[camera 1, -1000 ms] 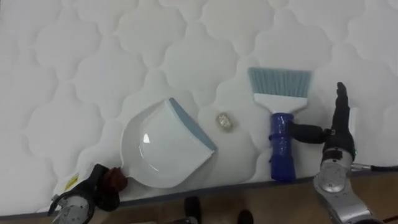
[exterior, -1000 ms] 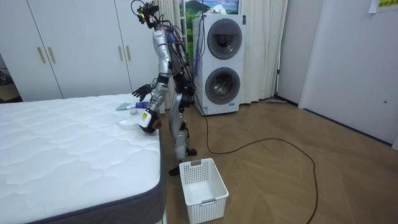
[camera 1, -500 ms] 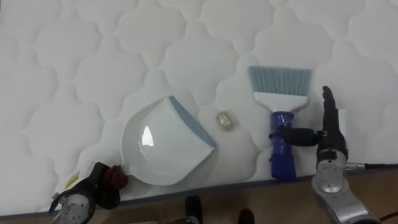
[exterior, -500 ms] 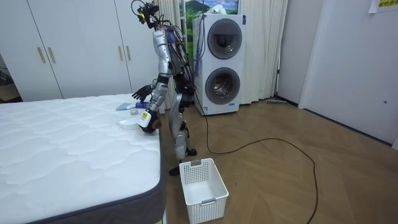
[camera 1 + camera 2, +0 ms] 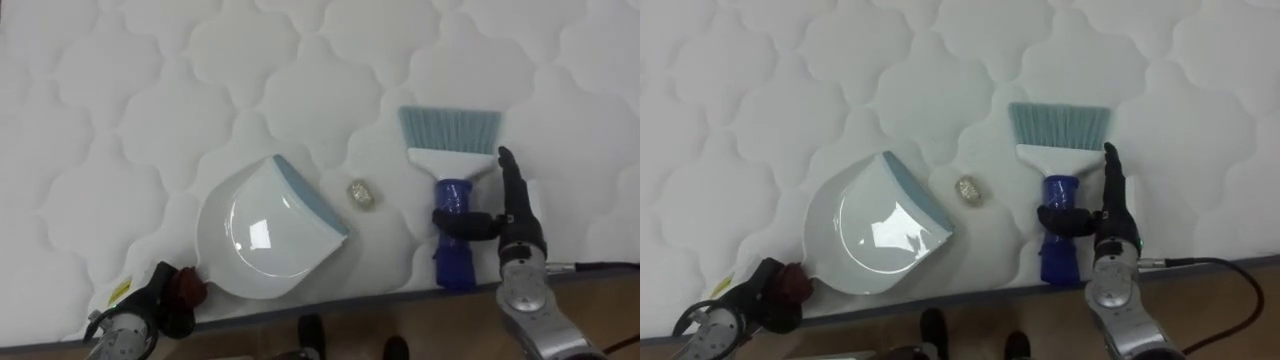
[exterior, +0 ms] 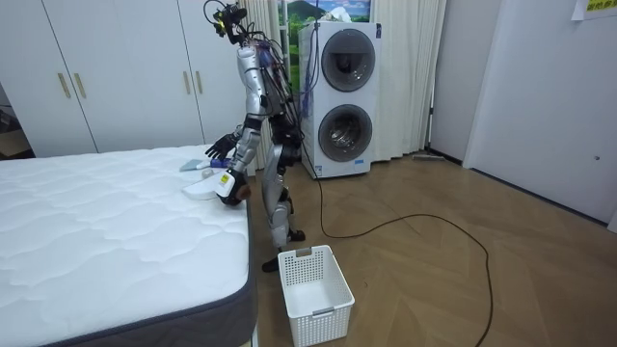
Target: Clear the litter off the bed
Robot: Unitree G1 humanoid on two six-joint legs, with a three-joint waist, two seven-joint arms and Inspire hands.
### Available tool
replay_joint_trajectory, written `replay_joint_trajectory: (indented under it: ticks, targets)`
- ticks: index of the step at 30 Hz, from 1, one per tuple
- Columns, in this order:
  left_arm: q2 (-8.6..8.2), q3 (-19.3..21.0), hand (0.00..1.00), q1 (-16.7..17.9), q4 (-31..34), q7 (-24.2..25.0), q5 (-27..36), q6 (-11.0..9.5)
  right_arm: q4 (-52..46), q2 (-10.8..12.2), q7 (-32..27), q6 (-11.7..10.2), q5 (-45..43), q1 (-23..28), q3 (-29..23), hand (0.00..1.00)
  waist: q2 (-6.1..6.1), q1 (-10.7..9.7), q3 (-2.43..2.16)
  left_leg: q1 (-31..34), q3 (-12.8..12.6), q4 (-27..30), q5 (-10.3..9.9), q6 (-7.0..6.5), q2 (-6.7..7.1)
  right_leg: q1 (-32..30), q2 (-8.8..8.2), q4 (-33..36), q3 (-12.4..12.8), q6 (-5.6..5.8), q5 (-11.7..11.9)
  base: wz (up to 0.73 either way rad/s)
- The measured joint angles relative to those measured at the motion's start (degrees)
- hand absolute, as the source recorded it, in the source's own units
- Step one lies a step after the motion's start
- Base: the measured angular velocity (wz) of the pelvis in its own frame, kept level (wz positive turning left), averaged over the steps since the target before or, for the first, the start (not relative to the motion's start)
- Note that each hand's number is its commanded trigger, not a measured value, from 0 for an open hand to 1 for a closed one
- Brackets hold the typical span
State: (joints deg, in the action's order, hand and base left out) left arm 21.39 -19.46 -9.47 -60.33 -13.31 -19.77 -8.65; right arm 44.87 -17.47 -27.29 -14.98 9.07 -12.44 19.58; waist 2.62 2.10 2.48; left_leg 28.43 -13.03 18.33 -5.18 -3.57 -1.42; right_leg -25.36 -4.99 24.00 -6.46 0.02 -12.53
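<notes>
Bed [image 5: 150,100]: white quilted mattress, the robot standing at its edge.
Dustpan [image 5: 265,235]: white with a blue lip, lying near that edge.
Brush [image 5: 450,190]: right of the dustpan, bristles pointing away from the robot.
Right hand [image 5: 518,235]: wide and straight, just beside the blue handle, thumb reaching to it.
Left hand [image 5: 130,318]: at the edge behind the dustpan; it is closed.
Scrap [image 5: 360,194]: small, perhaps crumpled paper, between dustpan and brush.

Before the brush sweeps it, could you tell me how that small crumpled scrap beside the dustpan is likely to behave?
The scrap looks small and crumpled, so probably very light and easily flicked. Its rounded shape may let it roll, though the quilted mattress dips could catch it.
</notes>
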Motion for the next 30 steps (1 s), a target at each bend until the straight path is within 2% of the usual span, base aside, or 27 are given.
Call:
replay_joint_trajectory:
  ticks: [9,12,16,24,26,30]
  targets:
    - [0.00,-1.00,1.00,-0.01,-0.02,-0.25,-0.04,0.59,0.11,-0.05,0.61,0.14,0.10,0.16,1.66,0.00,0.11,-0.05,-0.09,-0.03,0.09,0.37,0.00,0.00,-0.07,0.08,0.01,0.39,-0.10,-0.02,0.01,0.00]
    - [-0.12,-1.18,1.00,-0.02,0.04,-0.25,-0.03,0.95,0.71,0.11,1.30,0.17,-0.33,0.15,2.25,0.00,0.12,0.04,-0.09,-0.06,0.11,0.55,0.00,-0.01,-0.12,-0.01,-0.18,0.75,-0.87,-0.03,0.01,0.00]
    - [-0.12,-1.21,1.00,0.07,-0.05,-0.24,-0.07,1.50,2.34,-0.10,1.94,1.06,-1.92,0.19,3.85,0.00,0.11,-0.05,-0.10,-0.07,0.22,0.88,0.01,-0.01,-0.17,0.04,-0.08,0.68,-1.40,-0.07,0.03,0.00]
    - [-0.53,-1.13,1.00,0.14,-0.36,0.04,-1.16,3.73,5.94,-0.12,3.84,2.52,-7.93,0.18,4.00,0.00,-0.21,-0.16,-0.47,-0.92,0.43,0.58,0.03,-0.05,0.09,1.22,-0.51,0.44,-1.72,-0.06,0.01,0.02]
    - [-0.53,-1.11,1.00,0.22,0.23,0.14,-2.15,4.56,6.95,-0.21,4.21,2.93,-9.91,0.19,3.86,0.00,-0.24,-0.26,-0.69,-1.05,0.84,0.51,0.05,-0.07,0.15,1.75,-0.66,-0.22,-2.63,-0.04,0.01,0.09]
    - [-0.53,-1.29,1.00,0.26,0.66,0.39,-2.37,5.76,8.41,-0.19,4.12,3.81,-11.73,0.50,3.92,0.00,-0.20,-0.30,-0.76,-1.38,1.22,0.47,0.05,-0.07,0.29,2.37,-0.79,-0.63,-3.17,-0.03,0.02,0.06]
